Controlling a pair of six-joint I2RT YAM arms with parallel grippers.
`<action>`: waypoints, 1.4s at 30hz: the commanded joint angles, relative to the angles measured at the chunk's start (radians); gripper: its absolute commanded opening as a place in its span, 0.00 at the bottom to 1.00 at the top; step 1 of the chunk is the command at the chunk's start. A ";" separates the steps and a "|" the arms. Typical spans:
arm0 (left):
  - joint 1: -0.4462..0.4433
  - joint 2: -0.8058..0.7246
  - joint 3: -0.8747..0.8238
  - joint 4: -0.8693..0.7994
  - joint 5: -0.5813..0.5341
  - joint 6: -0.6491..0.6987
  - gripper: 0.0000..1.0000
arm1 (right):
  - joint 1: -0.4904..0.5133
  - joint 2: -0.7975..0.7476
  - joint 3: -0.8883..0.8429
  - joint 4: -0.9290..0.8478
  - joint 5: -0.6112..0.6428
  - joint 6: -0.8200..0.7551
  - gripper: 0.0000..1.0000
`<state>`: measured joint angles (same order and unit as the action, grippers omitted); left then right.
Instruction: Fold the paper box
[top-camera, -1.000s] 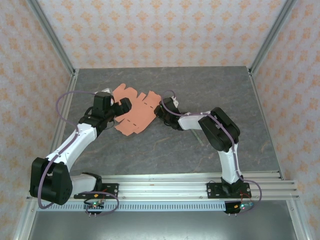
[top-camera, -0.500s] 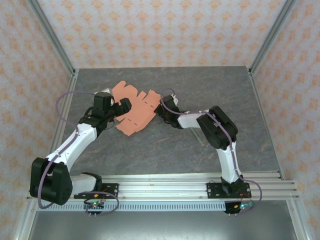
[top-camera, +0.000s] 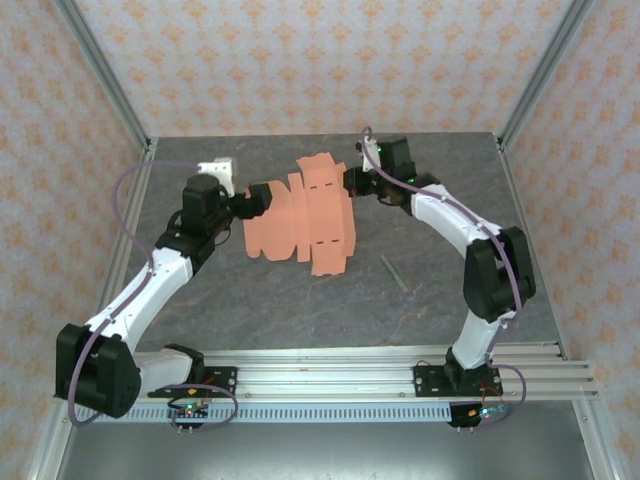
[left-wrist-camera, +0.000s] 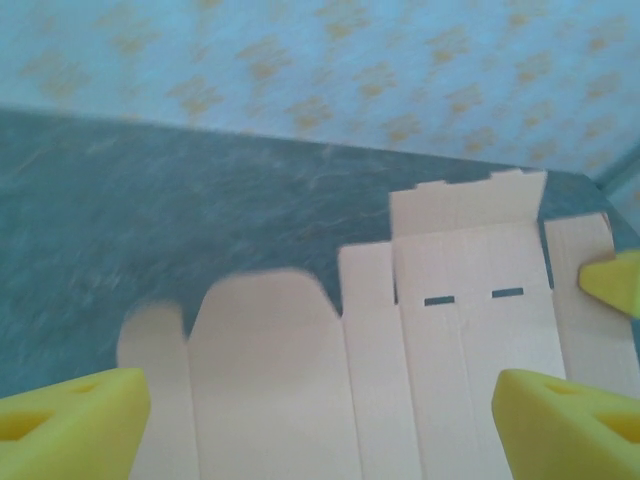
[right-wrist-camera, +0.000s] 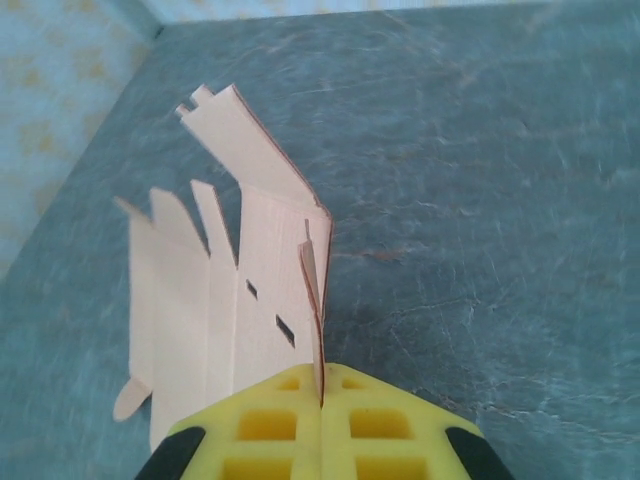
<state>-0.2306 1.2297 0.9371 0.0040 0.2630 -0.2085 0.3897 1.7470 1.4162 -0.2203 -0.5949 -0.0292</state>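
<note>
The paper box (top-camera: 305, 220) is a flat salmon-orange die-cut sheet with tabs and slots, held up off the grey table in the middle of the top view. My right gripper (top-camera: 352, 183) is shut on the sheet's right edge; in the right wrist view its yellow pads (right-wrist-camera: 280, 430) pinch a thin folded flap of the paper box (right-wrist-camera: 230, 290) at the right gripper (right-wrist-camera: 321, 400). My left gripper (top-camera: 258, 198) is at the sheet's left edge, open. In the left wrist view the paper box (left-wrist-camera: 400, 380) spans the wide gap of the left gripper (left-wrist-camera: 320, 430) between its fingers (left-wrist-camera: 70, 425).
A thin grey stick (top-camera: 393, 272) lies on the table (top-camera: 300, 310) to the right of the sheet. Patterned walls and metal frame posts (top-camera: 105, 75) close in the table at the left, back and right.
The right gripper has closed on the sheet's edge and lifted it back and to the right, turning it. The right arm's elbow swung outward. The left gripper followed to the sheet's left edge.
</note>
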 joint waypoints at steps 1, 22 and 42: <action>-0.019 0.071 0.173 -0.073 0.177 0.281 0.88 | 0.004 -0.061 0.062 -0.284 -0.116 -0.296 0.00; -0.067 0.500 0.809 -0.830 0.602 1.001 0.84 | -0.007 -0.146 0.213 -0.402 -0.259 -0.535 0.00; -0.072 0.616 1.027 -1.104 0.620 1.082 0.00 | 0.006 -0.153 0.206 -0.393 -0.167 -0.577 0.27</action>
<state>-0.3042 1.8896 1.9369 -1.0260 0.9005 0.8536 0.3908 1.6093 1.6035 -0.6140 -0.7925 -0.5819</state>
